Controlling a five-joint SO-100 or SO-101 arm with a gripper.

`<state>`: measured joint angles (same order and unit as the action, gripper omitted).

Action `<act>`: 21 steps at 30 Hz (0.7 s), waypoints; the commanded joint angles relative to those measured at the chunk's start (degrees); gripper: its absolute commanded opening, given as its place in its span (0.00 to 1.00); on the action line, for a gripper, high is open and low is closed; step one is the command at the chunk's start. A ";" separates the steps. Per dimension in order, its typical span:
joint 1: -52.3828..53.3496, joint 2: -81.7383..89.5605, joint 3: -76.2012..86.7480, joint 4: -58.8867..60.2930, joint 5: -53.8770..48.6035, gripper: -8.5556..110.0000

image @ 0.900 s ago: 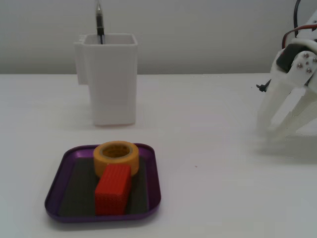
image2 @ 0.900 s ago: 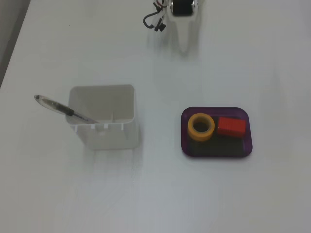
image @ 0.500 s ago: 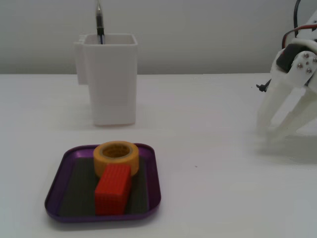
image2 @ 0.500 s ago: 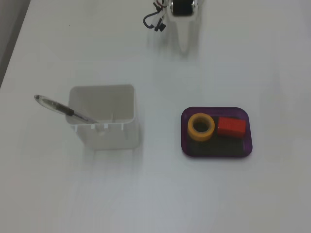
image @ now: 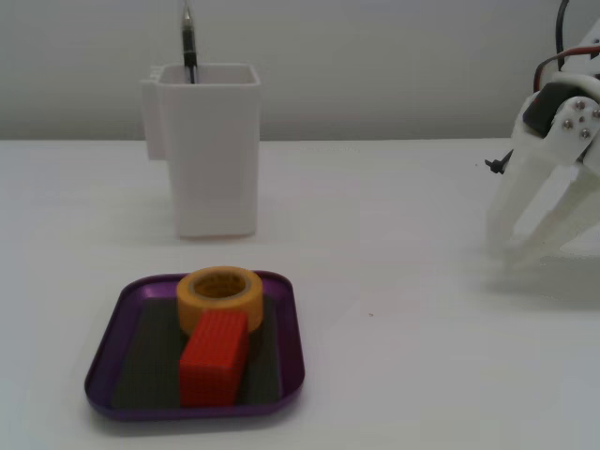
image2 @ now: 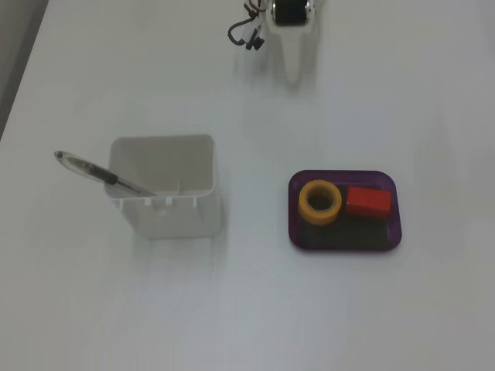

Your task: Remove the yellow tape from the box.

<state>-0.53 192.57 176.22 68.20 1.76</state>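
The yellow tape (image: 221, 295) lies flat in the back part of the purple box (image: 286, 323), touching the red ribbed block (image: 216, 358) in front of it. In a fixed view from above, the tape (image2: 320, 202) sits in the left half of the box (image2: 344, 246), with the red block (image2: 367, 201) to its right. My white gripper (image: 507, 251) points down at the table far to the right of the box, its fingers meeting at the tips, holding nothing. From above the gripper (image2: 293, 73) is at the top, well away from the box.
A tall white container (image: 208, 150) stands behind the box with a pen (image: 189, 42) in it. From above the container (image2: 162, 189) is left of the box, with the pen (image2: 100, 174) leaning out to the left. Black cables (image2: 247, 35) hang by the arm.
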 commanded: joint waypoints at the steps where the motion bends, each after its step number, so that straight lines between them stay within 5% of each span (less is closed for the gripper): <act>1: -0.44 3.08 0.35 -0.62 -0.26 0.08; 21: 0.53 2.29 -3.69 -5.71 0.26 0.08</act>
<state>-0.35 192.57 175.43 65.21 1.76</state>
